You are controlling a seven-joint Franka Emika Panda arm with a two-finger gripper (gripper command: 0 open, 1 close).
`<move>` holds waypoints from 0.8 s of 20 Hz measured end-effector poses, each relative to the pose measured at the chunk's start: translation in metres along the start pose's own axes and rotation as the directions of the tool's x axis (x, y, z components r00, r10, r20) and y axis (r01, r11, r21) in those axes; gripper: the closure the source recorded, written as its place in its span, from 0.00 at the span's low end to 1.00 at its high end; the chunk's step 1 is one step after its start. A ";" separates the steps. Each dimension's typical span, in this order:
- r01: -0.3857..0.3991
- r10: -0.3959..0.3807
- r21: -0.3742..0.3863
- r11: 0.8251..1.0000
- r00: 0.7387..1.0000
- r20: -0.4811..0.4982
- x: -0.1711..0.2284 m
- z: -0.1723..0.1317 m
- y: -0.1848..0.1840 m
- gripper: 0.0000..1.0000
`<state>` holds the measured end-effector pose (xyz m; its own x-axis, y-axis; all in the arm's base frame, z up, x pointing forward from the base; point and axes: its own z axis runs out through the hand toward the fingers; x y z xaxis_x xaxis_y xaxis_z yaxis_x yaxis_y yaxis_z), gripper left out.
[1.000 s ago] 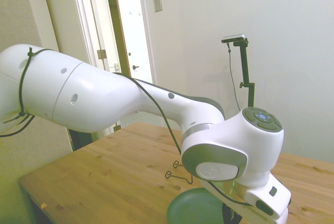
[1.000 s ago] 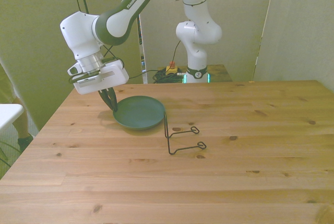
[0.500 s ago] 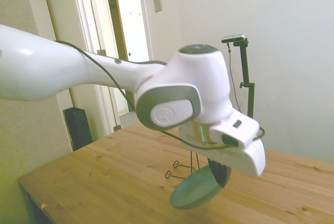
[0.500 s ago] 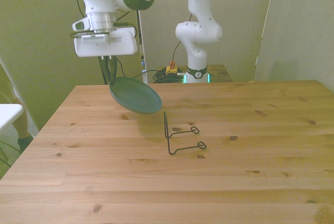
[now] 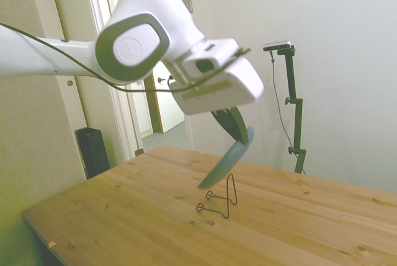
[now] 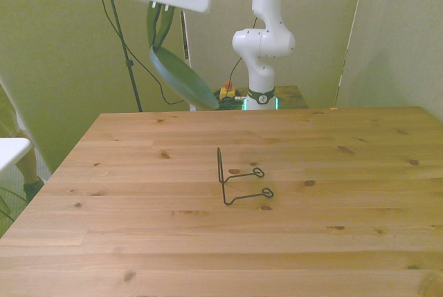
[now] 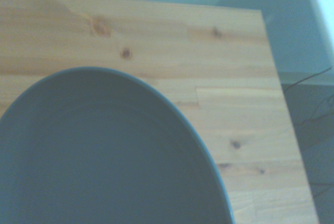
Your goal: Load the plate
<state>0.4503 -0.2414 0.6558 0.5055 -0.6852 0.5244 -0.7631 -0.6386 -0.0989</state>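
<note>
The teal-green plate (image 5: pixel 227 161) (image 6: pixel 181 79) hangs steeply tilted high above the table, held by its upper rim. My gripper (image 5: pixel 239 131) (image 6: pixel 159 41) is shut on that rim, with the dark fingers (image 6: pixel 163 25) pointing down. The plate (image 7: pixel 99 151) fills the lower left of the wrist view, with the table top beyond it. In the side view the plate's lower edge is just above the thin black wire stand (image 5: pixel 219 201). In the front view the plate is well above and behind the wire stand (image 6: pixel 239 179), toward the front view's left.
The wire stand sits upright near the middle of the wooden table (image 6: pixel 311 235). The arm's white base (image 6: pixel 261 48) rises behind the table's far edge. A doorway (image 5: pixel 146 61) and a dark speaker (image 5: pixel 93 151) lie beyond the table in the side view.
The gripper has lifted the plate from the table surface high into the air. The plate has tipped from nearly flat to steeply tilted. The wire stand has not moved.
</note>
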 end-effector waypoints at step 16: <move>0.137 -0.225 -0.299 0.944 0.931 -0.286 -0.088 0.052 -0.175 1.00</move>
<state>0.5601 -0.0882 0.5829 0.5273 -0.3938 0.7529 -0.7720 -0.5921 0.2309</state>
